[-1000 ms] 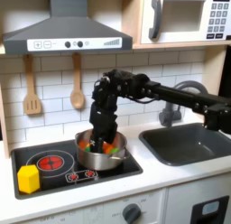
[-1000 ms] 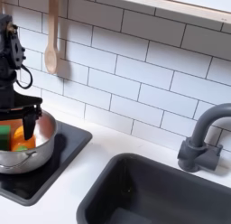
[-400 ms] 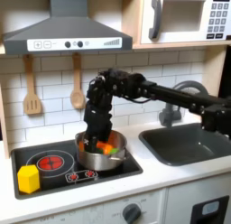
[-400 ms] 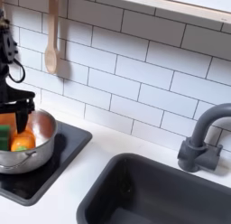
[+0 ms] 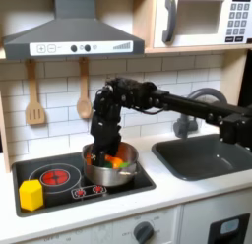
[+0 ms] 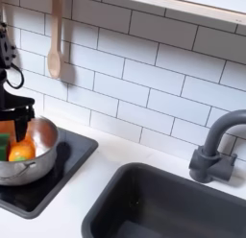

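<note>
A steel pot (image 5: 110, 169) stands on the black stove top (image 5: 59, 179), with an orange piece (image 5: 119, 162) and a green piece (image 5: 126, 155) inside. My gripper (image 5: 100, 151) hangs over the pot's left half in the first exterior view, fingers pointing down into it. In the second exterior view the gripper (image 6: 8, 115) is cut off by the left edge; one finger (image 6: 22, 119) dips inside the pot (image 6: 29, 155), beside the orange piece (image 6: 21, 151). The fingers stand apart with nothing seen between them.
A yellow block (image 5: 31, 194) sits at the stove's front left. Two wooden utensils (image 5: 85, 92) hang on the tiled wall. A dark sink (image 5: 212, 154) and grey faucet (image 6: 216, 146) lie to the right in both exterior views. A range hood (image 5: 69, 36) hangs overhead.
The gripper has shifted slightly leftward across the pot in both exterior views. The pot has stayed put.
</note>
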`<action>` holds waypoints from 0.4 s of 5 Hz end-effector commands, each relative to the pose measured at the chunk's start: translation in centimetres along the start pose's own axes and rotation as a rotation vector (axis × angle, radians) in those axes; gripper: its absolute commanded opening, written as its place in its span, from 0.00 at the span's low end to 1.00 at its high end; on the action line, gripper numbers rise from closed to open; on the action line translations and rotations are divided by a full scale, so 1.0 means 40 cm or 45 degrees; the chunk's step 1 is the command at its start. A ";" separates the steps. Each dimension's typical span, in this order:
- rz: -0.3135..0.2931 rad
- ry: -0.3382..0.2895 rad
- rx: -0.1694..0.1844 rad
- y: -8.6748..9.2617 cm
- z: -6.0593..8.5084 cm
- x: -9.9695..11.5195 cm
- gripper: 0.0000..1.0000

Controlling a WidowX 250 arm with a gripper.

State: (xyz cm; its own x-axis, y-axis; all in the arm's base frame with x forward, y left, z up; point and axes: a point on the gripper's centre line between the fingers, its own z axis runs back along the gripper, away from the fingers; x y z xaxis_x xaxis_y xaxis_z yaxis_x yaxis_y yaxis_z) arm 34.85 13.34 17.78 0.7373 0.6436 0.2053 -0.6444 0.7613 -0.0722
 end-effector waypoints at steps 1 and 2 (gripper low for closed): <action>0.023 0.016 0.000 -0.001 -0.014 -0.014 1.00; 0.045 0.030 -0.013 -0.002 -0.022 -0.020 1.00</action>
State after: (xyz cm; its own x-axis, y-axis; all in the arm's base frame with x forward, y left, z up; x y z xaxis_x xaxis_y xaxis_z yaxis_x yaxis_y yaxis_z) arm 34.51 12.97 17.02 0.7161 0.6723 0.1875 -0.6692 0.7377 -0.0891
